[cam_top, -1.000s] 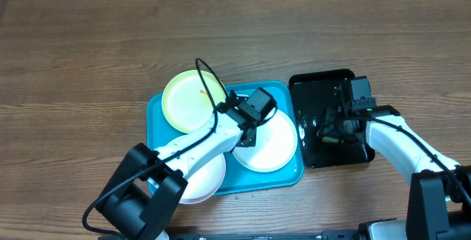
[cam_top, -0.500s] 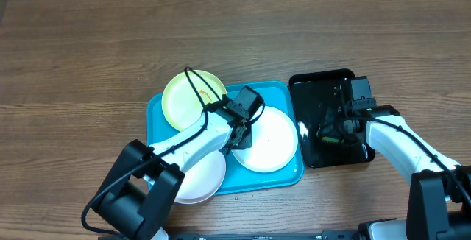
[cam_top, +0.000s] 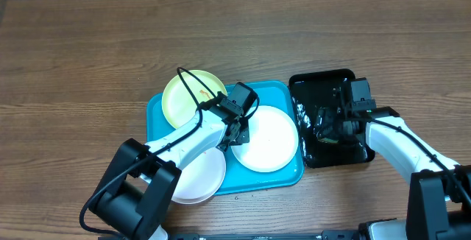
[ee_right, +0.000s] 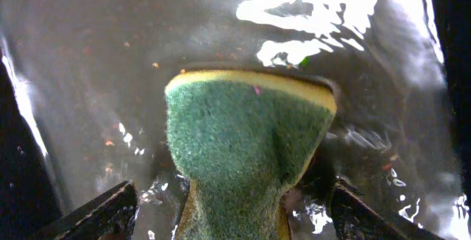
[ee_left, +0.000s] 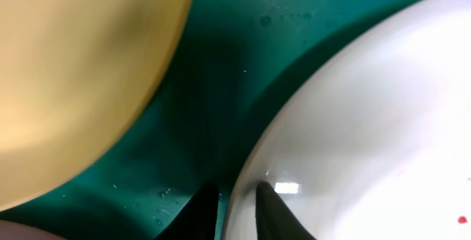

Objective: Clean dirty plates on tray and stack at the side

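The turquoise tray (cam_top: 157, 126) holds three plates: a pale yellow-green plate (cam_top: 188, 99) with an orange smear at its back left, a white plate (cam_top: 268, 140) at its right, and a white plate (cam_top: 199, 175) at its front left. My left gripper (cam_top: 237, 127) is at the left rim of the right white plate. In the left wrist view its fingers (ee_left: 237, 214) are partly open around that plate's rim (ee_left: 353, 122), next to the yellow-green plate (ee_left: 73, 71) and bare tray (ee_left: 221, 78). My right gripper (ee_right: 232, 214) is open around a green and yellow sponge (ee_right: 246, 137).
A smaller black glossy tray (cam_top: 327, 85) with water in it stands right of the turquoise tray; the right gripper (cam_top: 333, 129) and the sponge are inside it. Brown wooden table (cam_top: 88, 56) lies all around. A black cable loops over the yellow-green plate.
My left gripper has moved down a little at the left rim of the right white plate. The right arm has stayed in the black tray.
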Controlling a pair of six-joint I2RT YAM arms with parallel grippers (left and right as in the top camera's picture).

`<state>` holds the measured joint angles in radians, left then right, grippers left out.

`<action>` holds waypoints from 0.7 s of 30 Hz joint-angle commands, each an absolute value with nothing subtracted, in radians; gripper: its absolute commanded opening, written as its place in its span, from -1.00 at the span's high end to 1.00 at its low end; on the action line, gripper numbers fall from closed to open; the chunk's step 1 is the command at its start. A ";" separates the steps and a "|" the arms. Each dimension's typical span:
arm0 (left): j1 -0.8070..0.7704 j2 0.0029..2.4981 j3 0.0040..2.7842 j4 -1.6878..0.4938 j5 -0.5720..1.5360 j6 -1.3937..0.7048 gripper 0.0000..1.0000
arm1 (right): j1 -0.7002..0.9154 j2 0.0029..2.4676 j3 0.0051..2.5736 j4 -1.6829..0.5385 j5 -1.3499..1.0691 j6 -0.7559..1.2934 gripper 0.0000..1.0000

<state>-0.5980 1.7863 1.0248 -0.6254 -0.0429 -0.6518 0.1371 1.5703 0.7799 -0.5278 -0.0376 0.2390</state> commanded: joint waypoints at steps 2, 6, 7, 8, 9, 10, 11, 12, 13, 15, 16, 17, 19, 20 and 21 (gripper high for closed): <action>-0.582 1.807 0.995 -0.626 -0.036 -0.637 0.60 | 0.135 1.571 0.840 -0.517 -0.014 0.238 -0.77; -0.583 1.807 0.993 -0.620 -0.036 -0.635 0.72 | 0.135 1.575 0.815 -0.479 0.052 0.239 -0.66; -0.583 1.807 0.991 -0.615 -0.035 -0.635 0.73 | 0.135 1.578 0.807 -0.466 0.051 0.239 -0.63; -0.583 1.807 0.989 -0.611 -0.035 -0.635 0.73 | 0.135 1.582 0.802 -0.457 0.051 0.239 -0.60; -0.583 1.807 0.989 -0.609 -0.035 -0.635 0.74 | 0.135 1.586 0.799 -0.454 0.051 0.239 -0.56; -0.583 1.807 0.989 -0.607 -0.034 -0.635 0.74 | 0.136 1.591 0.797 -0.451 0.046 0.240 -0.55; -0.583 1.807 0.988 -0.603 -0.033 -0.635 0.75 | 0.136 1.597 0.797 -0.449 0.041 0.242 -0.50; -0.583 1.807 0.988 -0.601 -0.033 -0.635 0.80 | 0.136 1.603 0.797 -0.445 0.032 0.242 -0.38; -0.583 1.807 0.988 -0.600 -0.033 -0.635 0.88 | 0.136 1.611 0.797 -0.440 0.023 0.242 -0.22; -0.583 1.807 0.988 -0.600 -0.033 -0.635 0.92 | 0.135 1.621 0.801 -0.437 0.014 0.242 0.42; -0.583 1.807 0.988 -0.600 -0.033 -0.635 0.92 | 0.135 1.619 0.814 -0.452 0.013 0.242 0.36; -0.583 1.807 0.988 -0.600 -0.034 -0.635 0.92 | 0.135 1.616 0.841 -0.485 0.013 0.242 0.27; -0.583 1.807 0.988 -0.600 -0.038 -0.631 0.86 | 0.135 1.609 0.902 -0.571 0.004 0.242 -0.08; -0.583 1.807 0.988 -0.600 -0.044 -0.631 0.80 | 0.135 1.606 0.935 -0.617 -0.002 0.241 -0.21; -0.583 1.807 0.988 -0.601 -0.048 -0.631 0.74 | 0.135 1.605 0.969 -0.666 -0.002 0.242 -0.27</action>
<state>-0.5865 1.7824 1.0203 -0.6018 -0.0299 -0.6376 0.1371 1.6131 0.8585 -0.5900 0.0158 0.2356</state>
